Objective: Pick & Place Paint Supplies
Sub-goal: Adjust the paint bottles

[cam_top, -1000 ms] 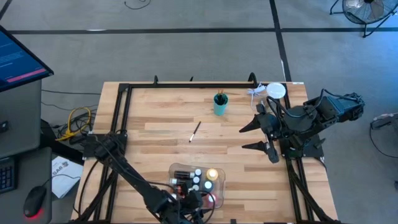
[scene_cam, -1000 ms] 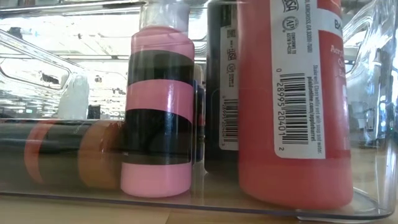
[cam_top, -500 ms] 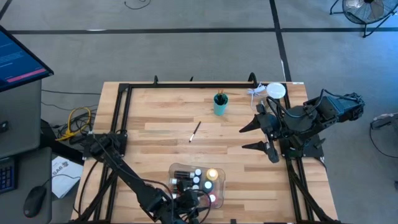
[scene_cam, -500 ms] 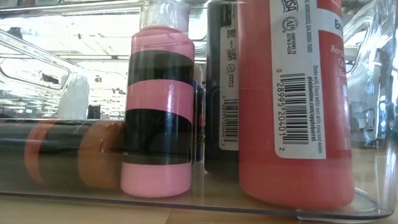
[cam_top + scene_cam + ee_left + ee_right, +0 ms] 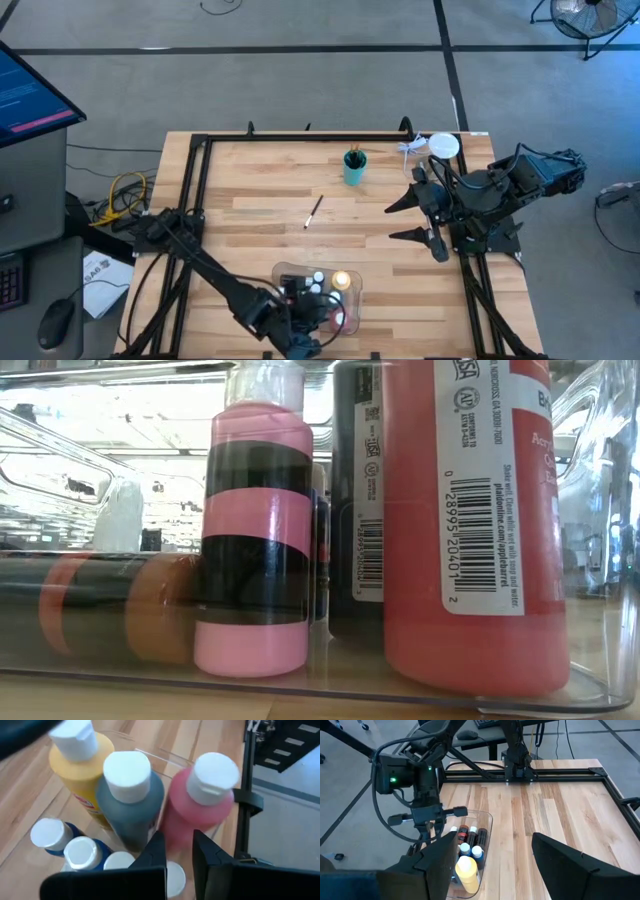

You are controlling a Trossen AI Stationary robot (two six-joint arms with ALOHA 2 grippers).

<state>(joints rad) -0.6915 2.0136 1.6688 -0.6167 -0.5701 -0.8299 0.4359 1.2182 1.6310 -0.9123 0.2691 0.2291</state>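
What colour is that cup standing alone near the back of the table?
Teal, with brushes sticking out of the cup. The high view shows it best.

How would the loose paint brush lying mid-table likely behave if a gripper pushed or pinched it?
The paint brush looks thin and slender, so probably light and stiff. Lying flat on the bare table, it would likely slide or roll when nudged. Its low profile may make pinching it fiddly.

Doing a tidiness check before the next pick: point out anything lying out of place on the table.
One paint brush lies loose and slanted on the bare wood mid-table, apart from the teal cup holding other brushes and from the clear tray of bottles at the near edge. Nothing looks spilled or tipped.
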